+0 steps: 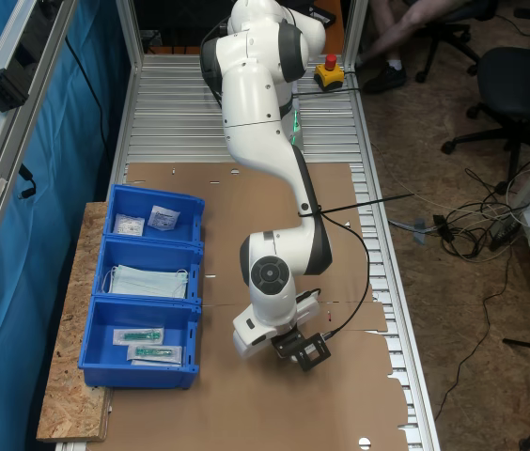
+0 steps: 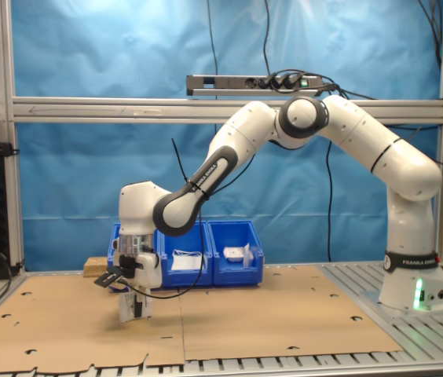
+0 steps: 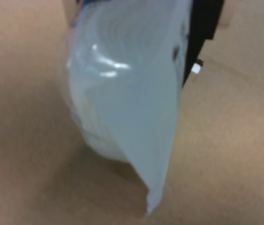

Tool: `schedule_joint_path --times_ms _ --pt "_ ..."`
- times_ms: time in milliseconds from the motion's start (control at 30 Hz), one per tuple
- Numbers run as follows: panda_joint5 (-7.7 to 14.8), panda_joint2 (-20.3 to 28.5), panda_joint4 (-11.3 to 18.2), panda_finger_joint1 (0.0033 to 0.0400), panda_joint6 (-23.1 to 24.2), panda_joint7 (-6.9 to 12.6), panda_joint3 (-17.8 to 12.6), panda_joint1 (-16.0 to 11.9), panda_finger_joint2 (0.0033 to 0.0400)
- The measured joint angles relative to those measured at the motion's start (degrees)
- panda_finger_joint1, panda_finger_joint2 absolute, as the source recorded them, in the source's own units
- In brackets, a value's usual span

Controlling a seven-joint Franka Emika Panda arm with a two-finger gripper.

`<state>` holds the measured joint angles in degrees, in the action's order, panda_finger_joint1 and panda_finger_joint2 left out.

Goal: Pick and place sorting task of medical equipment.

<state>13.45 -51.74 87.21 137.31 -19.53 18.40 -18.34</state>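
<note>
Now the gripper (image 2: 133, 308) is hanging just above the brown cardboard (image 2: 269, 314) and is clamping a packet (image 3: 132, 93), which is looking pale, glossy and a little crinkled in the wrist view, with one pointed corner hanging down. In the first exterior view the blue plastic bins (image 1: 148, 287) are standing beside the arm, well apart from the gripper: one is holding small white packets (image 1: 163, 218), the middle one pale blue masks (image 1: 148, 280), the last one clear wrappers (image 1: 148, 344) with green tips. A chipboard plate (image 1: 68, 376) is lying under the bins.
</note>
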Motion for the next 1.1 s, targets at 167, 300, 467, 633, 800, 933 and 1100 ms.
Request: schedule_joint_path --times_ms 167,300,467,633,800,933,1100 --pt "0.0 0.73 0.02 0.0061 -0.19 0.0 -0.56 0.12 0.0061" --pt "0.0 2.46 0.22 0.0061 -1.2 -0.04 -1.32 0.25 0.0061" --pt "0.0 7.04 0.77 0.0061 -4.32 -0.86 -2.52 0.3 0.0061" --pt "0.0 12.49 1.95 0.0061 -7.91 -2.69 -3.7 0.33 0.0061" --pt "0.0 18.59 3.92 0.0061 -11.54 -5.09 -5.0 0.34 0.0061" --pt "-0.01 23.59 6.32 0.0061 -14.2 -7.04 -6.14 0.35 0.0061" --pt "-2.1 31.33 12.59 0.0061 -17.22 -9.45 -8.46 0.42 0.0061"
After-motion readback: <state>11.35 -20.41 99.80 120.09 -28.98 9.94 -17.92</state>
